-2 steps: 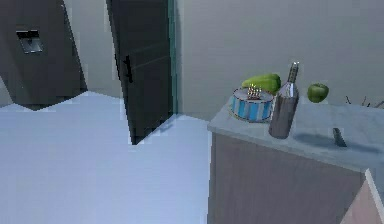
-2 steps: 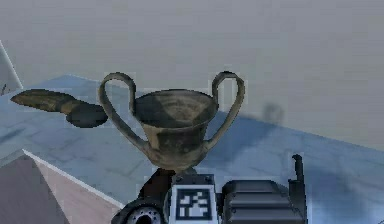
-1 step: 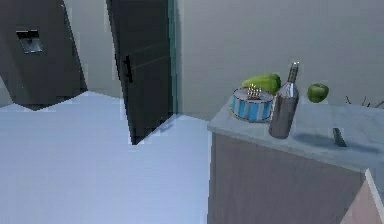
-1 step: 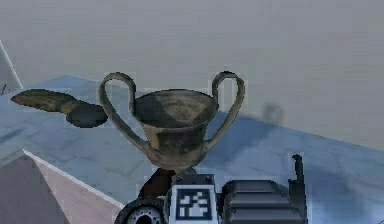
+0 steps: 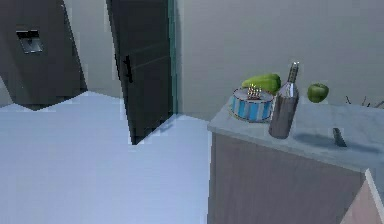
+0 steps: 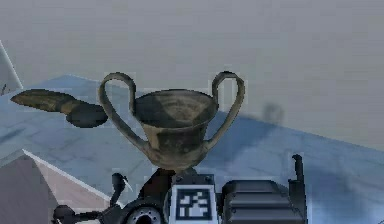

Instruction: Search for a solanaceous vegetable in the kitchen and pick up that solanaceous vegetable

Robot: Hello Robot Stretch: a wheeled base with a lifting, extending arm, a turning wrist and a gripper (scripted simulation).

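Note:
On the grey counter (image 5: 310,130) at the forward view's right lie two green things. One is a longish green lump (image 5: 263,82) behind a blue striped cake (image 5: 251,104); the other is a small round green fruit (image 5: 317,92) near the wall. In the arm side view my gripper (image 6: 122,198) shows as dark parts at the bottom edge, on both sides of a white marker square (image 6: 195,206). Just behind it on the countertop stands a tarnished two-handled cup (image 6: 175,122), so I cannot tell whether the gripper holds anything.
A tall grey bottle (image 5: 285,102) stands beside the cake, and a small dark utensil (image 5: 339,137) lies further right. A dark fridge (image 5: 40,55) and a dark door (image 5: 145,65) stand across pale floor. A long brown object with a dark rounded end lies on the counter (image 6: 300,160) left of the cup.

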